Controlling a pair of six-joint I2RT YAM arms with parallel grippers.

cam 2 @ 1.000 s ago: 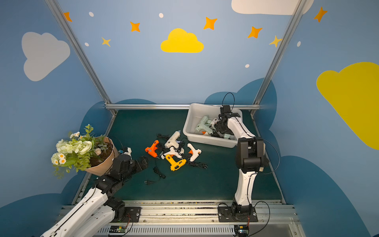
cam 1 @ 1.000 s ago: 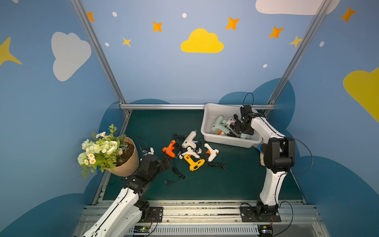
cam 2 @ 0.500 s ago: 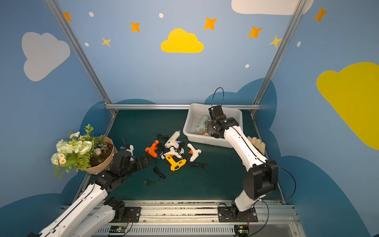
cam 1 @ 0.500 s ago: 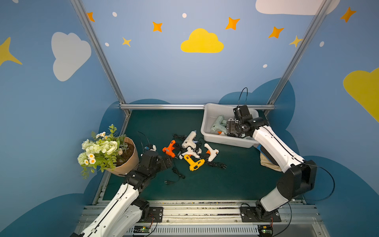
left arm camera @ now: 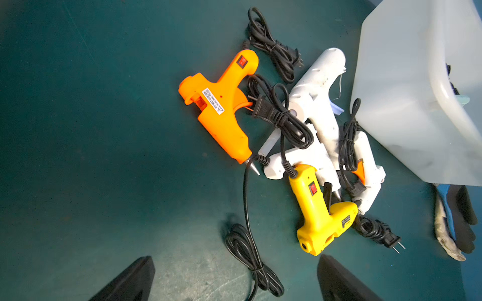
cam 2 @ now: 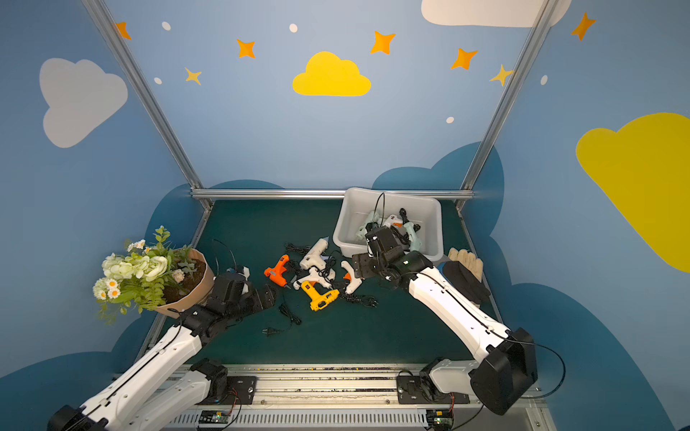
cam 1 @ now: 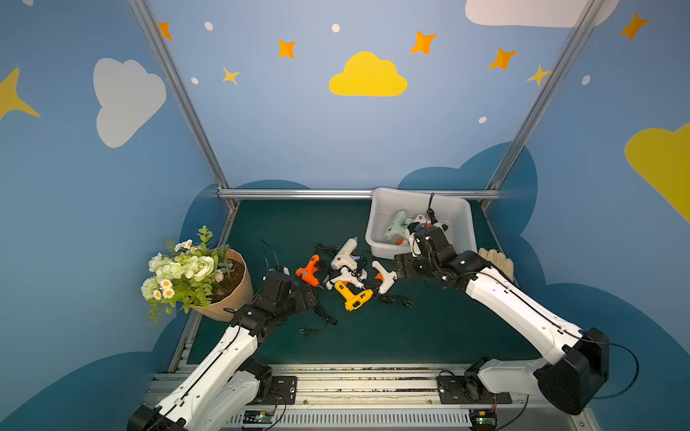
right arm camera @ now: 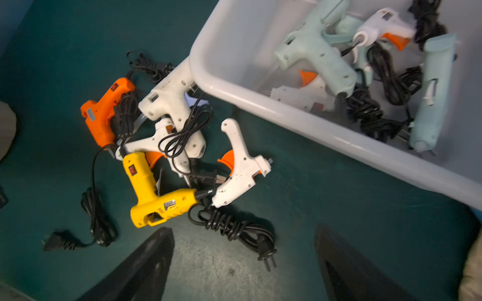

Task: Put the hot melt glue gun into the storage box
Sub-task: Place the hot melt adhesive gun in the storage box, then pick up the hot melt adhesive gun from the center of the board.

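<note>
Hot melt glue guns (cam 1: pixel 345 255) lie in a tangled pile on the green mat (cam 1: pixel 410 336), just left of the storage box (cam 1: pixel 374 224) at the far right, which holds several more. The left gripper (left arm camera: pixel 234 258) and the right gripper (right arm camera: pixel 242 229) flank the pile, both spread wide and empty.

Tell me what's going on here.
Two arms are clearing glue guns into the box. Several guns lie in it; five remain on the mat: an orange gun, a yellow gun, three white guns. The right hand, by the box's near rim, and the left hand, near the orange gun, are open and empty.
</note>
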